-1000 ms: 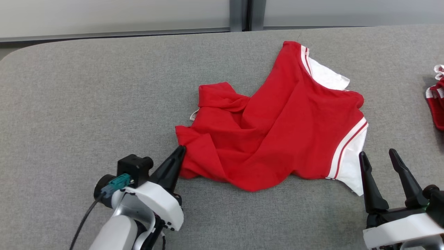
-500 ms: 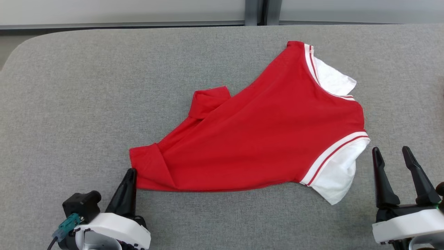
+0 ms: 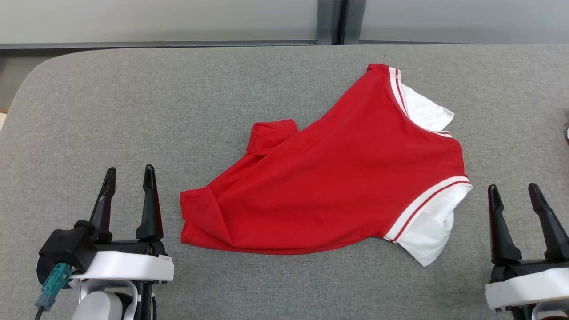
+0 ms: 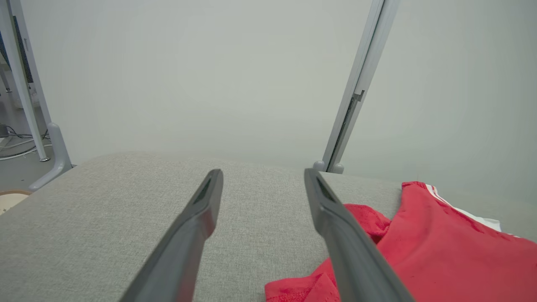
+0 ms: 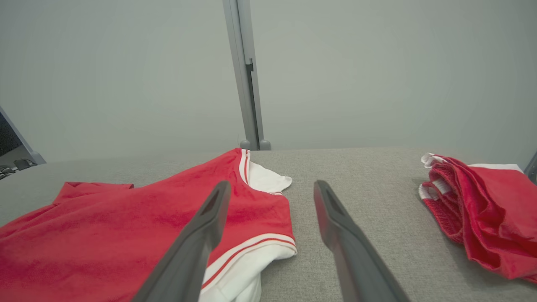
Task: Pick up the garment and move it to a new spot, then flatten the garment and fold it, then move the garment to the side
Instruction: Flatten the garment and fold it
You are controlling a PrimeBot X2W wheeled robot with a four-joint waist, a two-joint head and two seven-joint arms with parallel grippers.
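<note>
The garment [image 3: 338,182] is a red shirt with white sleeves and striped trim. It lies spread across the middle of the grey table [image 3: 133,111], its lower left corner folded over. My left gripper [image 3: 129,177] stands open at the lower left, a short way left of that corner, with nothing between its fingers. In the left wrist view the garment [image 4: 440,251] lies to the right of the open left gripper [image 4: 262,180]. My right gripper [image 3: 513,191] is open at the lower right, just right of the white sleeve [image 3: 429,233]. In the right wrist view the right gripper [image 5: 272,188] points past the garment [image 5: 126,235].
A second bundle of red and white cloth [image 5: 478,209] lies on the table to the right of my right gripper. A grey wall panel with a vertical post [image 3: 331,22] runs behind the table's far edge. The table's left corner is rounded [image 3: 26,84].
My left gripper pulled the garment's corner toward the lower left, stretching the shirt flatter, then let go and opened, now standing apart from the cloth. The head view shifted slightly.
</note>
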